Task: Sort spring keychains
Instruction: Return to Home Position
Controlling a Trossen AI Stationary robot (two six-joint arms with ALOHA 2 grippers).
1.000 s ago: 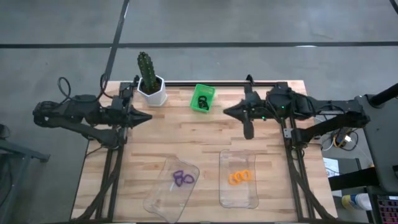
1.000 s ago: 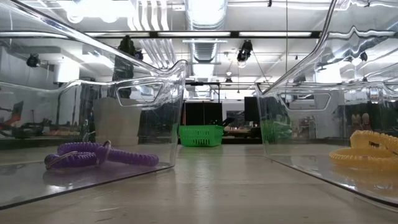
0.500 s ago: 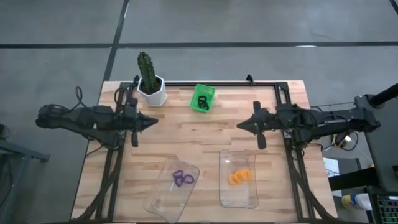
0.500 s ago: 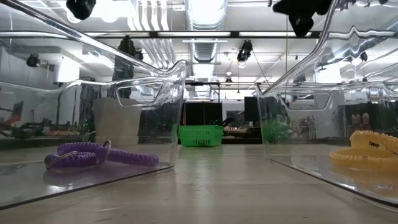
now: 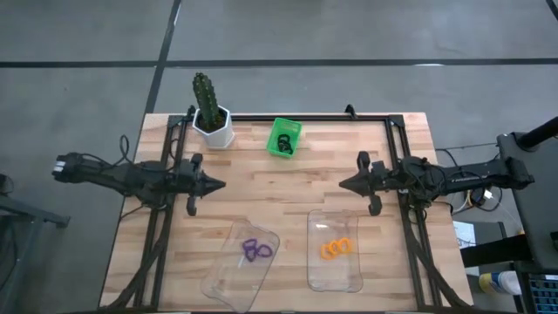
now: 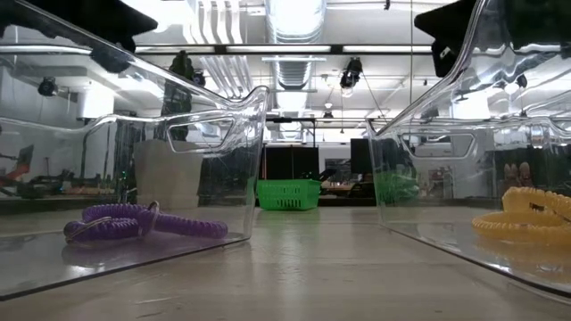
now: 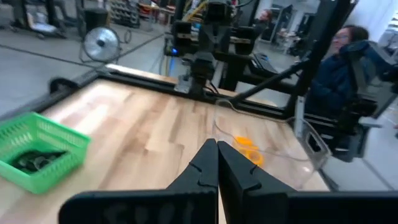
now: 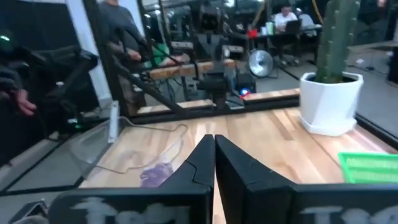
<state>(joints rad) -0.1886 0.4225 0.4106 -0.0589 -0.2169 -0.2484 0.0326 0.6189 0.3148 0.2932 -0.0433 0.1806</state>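
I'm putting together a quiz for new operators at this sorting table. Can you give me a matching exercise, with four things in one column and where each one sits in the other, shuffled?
Things
1. purple keychains
2. orange keychains
3. black keychains
4. cactus

Places
A. green basket
B. white pot
C. right clear tray
D. left clear tray

Pairs: 1-D, 2-C, 3-A, 4-B

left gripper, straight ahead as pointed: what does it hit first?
Likely the right gripper, which faces the left gripper tip to tip across the table; nothing else shows on that line. Heights unclear.
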